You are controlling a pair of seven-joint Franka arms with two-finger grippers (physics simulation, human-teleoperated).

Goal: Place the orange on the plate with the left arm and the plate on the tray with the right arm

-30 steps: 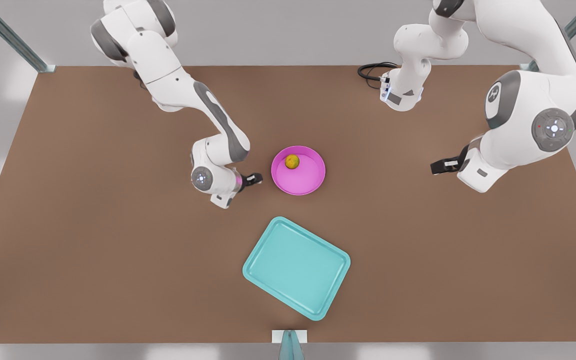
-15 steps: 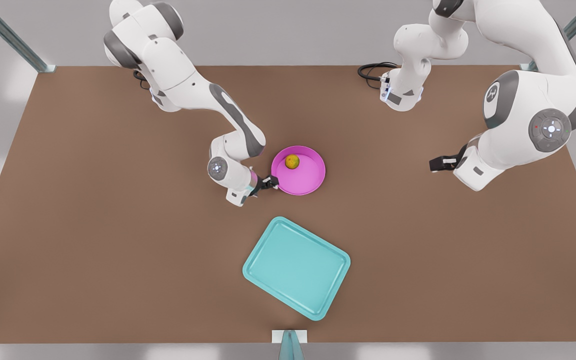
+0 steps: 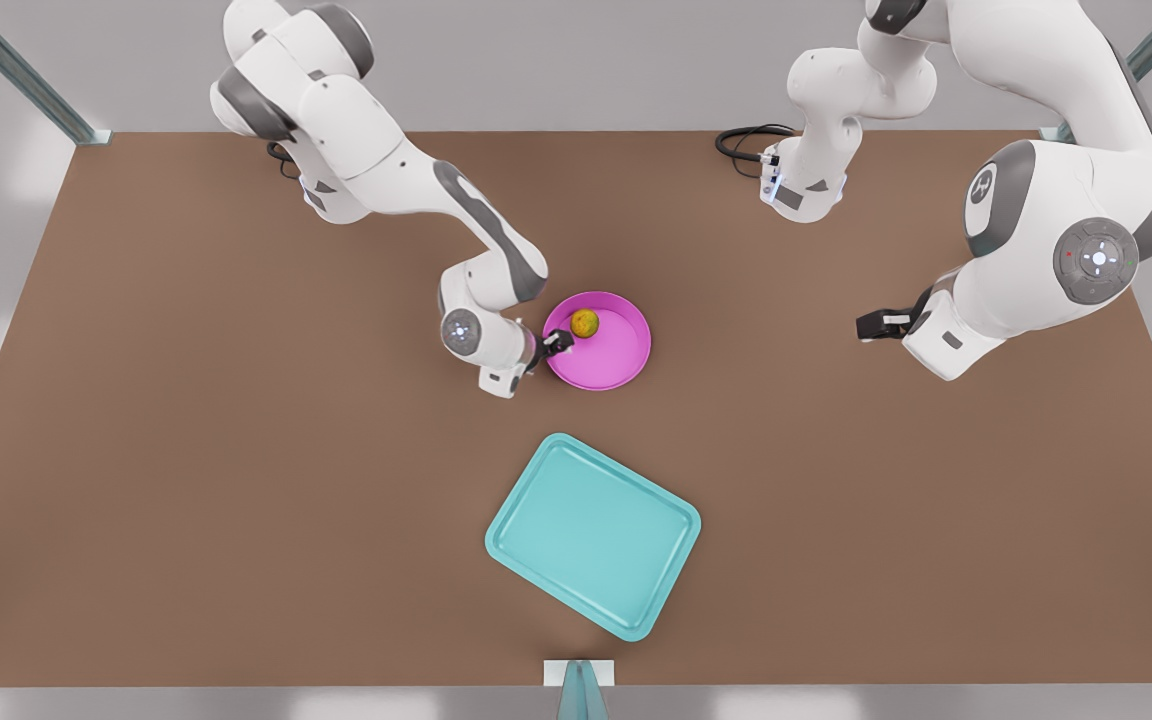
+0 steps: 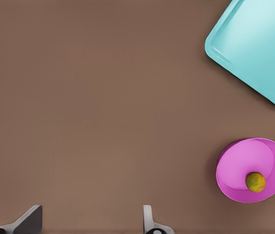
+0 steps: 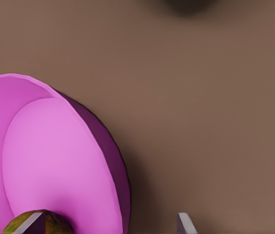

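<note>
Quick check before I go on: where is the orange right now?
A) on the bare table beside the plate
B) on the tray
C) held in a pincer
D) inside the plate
D: the orange lies inside the plate, near its rim, while the tray sits apart, nearer the camera.

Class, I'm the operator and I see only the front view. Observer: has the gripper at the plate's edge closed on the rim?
Observer: No. The right wrist view shows the right gripper open, with the rim of the plate between its fingers.
Operator: Where is each finger?
Observer: One is inside the plate, close to the orange. The other is outside, over the table.
Operator: And the far arm's gripper?
Observer: The left wrist view shows the left gripper open, its fingers wide apart above bare table, waiting away from the plate and the tray.
</note>
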